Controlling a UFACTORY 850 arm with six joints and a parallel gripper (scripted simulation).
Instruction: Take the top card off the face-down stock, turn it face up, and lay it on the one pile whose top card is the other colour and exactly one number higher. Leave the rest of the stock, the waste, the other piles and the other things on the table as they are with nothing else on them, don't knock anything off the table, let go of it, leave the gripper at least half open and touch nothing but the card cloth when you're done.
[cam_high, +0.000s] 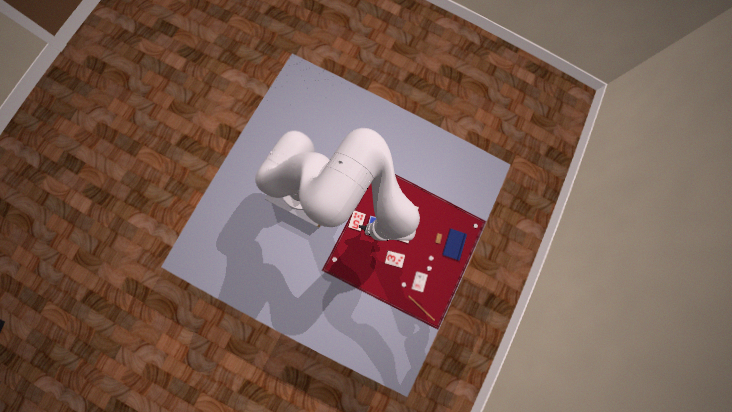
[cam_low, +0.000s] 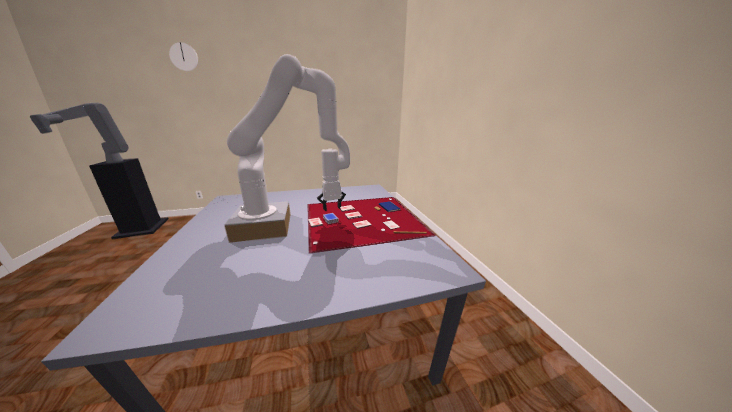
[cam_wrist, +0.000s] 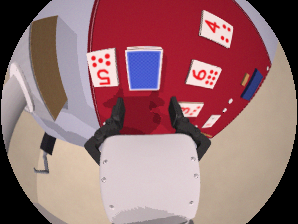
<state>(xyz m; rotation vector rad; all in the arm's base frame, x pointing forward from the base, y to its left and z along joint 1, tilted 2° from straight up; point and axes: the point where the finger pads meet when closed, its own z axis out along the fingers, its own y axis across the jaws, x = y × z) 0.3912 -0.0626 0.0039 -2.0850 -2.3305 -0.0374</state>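
Note:
The face-down stock (cam_wrist: 144, 68) (cam_low: 330, 218), a blue-backed stack, lies on the red card cloth (cam_wrist: 153, 3) (cam_low: 368, 237) (cam_high: 450, 286). A red 5 (cam_wrist: 103, 68) (cam_high: 357, 221) (cam_low: 315, 221) lies face up just left of it. A red 6 (cam_wrist: 202, 74) and a red 4 (cam_wrist: 217, 28) lie to its right. A red 3 (cam_high: 394, 258) and another face-up card (cam_high: 419, 280) lie further along the cloth. My gripper (cam_wrist: 146, 102) (cam_low: 331, 200) is open and empty. It hangs a little above the cloth, just short of the stock's near edge.
A blue book (cam_high: 454, 244) (cam_low: 389, 206), a small brown block (cam_high: 438, 237), a pencil (cam_high: 421, 307) (cam_low: 409, 231) and several small white tokens lie on the cloth. The arm's wooden base block (cam_low: 256, 230) stands left of the cloth. A second arm on a black pedestal (cam_low: 122, 199) stands on the floor.

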